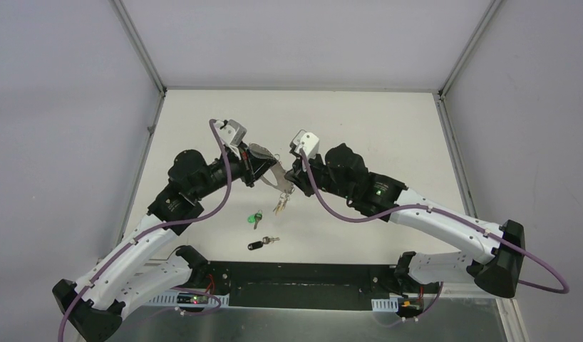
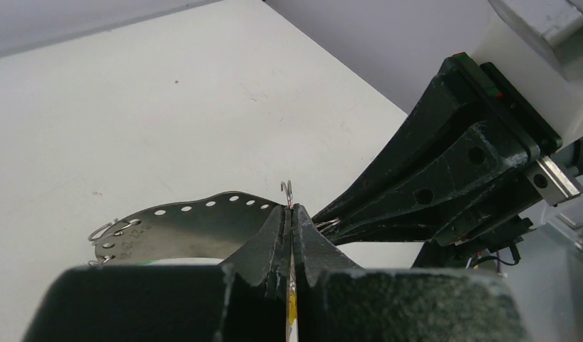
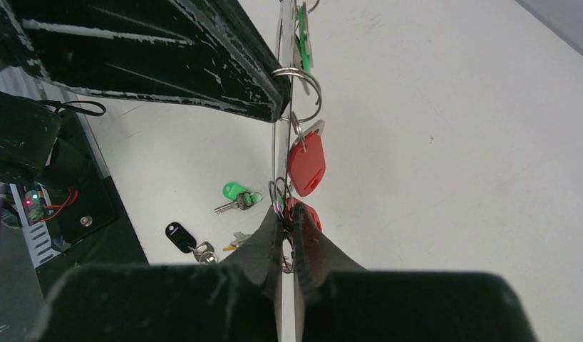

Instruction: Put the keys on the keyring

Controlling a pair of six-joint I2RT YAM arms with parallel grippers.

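The keyring (image 1: 266, 157) is a thin grey metal band with small holes (image 2: 189, 222), held in the air between both arms. My left gripper (image 1: 259, 169) (image 2: 291, 211) is shut on its edge. My right gripper (image 1: 287, 183) (image 3: 287, 218) is shut on the same band lower down, beside small wire rings and red-capped keys (image 3: 306, 161). A green-capped one (image 3: 301, 32) hangs further along the band. Two loose keys lie on the table below: the green-capped key (image 1: 256, 217) (image 3: 236, 194) and the black-capped key (image 1: 261, 244) (image 3: 180, 236).
Several keys dangle from the band under the grippers (image 1: 280, 205). The right gripper's fingers (image 2: 431, 178) crowd close to the left gripper. A black base rail (image 1: 303, 283) runs along the near table edge, and walls enclose the white table (image 1: 360, 121).
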